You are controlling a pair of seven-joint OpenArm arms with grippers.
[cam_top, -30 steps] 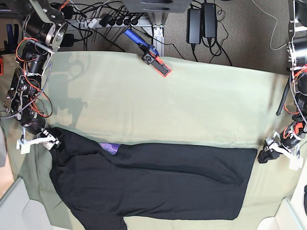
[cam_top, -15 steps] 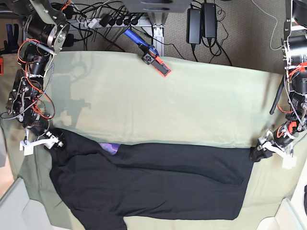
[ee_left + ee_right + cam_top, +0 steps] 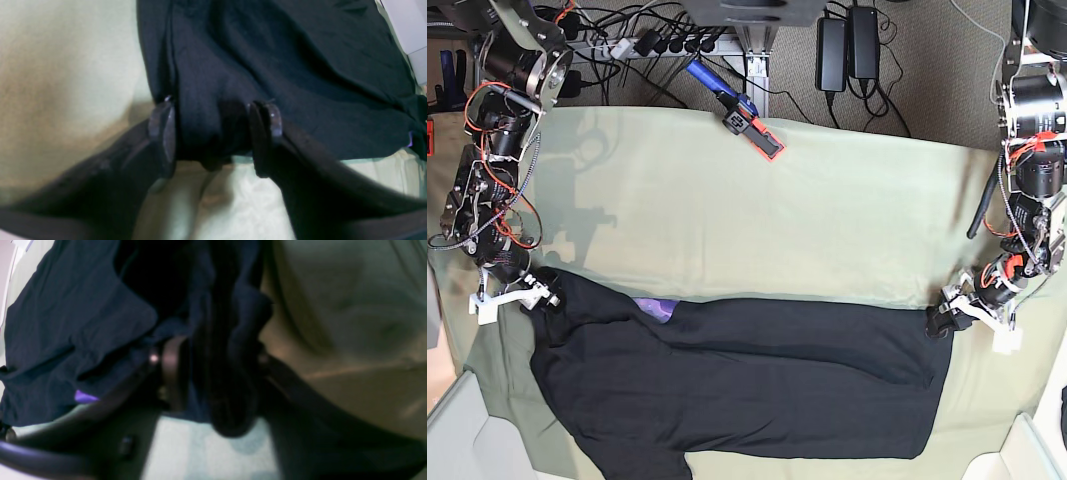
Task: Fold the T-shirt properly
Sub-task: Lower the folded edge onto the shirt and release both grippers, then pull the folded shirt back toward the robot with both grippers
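Two grippers bracket the T-shirt [image 3: 747, 385] on the green cloth [image 3: 757, 215]: black fabric bunches between the left gripper [image 3: 213, 133] fingers, partly open, and between the right gripper [image 3: 213, 373] fingers; firm grip unclear.

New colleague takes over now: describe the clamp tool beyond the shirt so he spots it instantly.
Start at the pale green cloth covering the table. At its far edge, near the middle, the clamp tool lies slanted, half over the carpet. Its blue handle and orange-red jaw stand out from the black cables behind.
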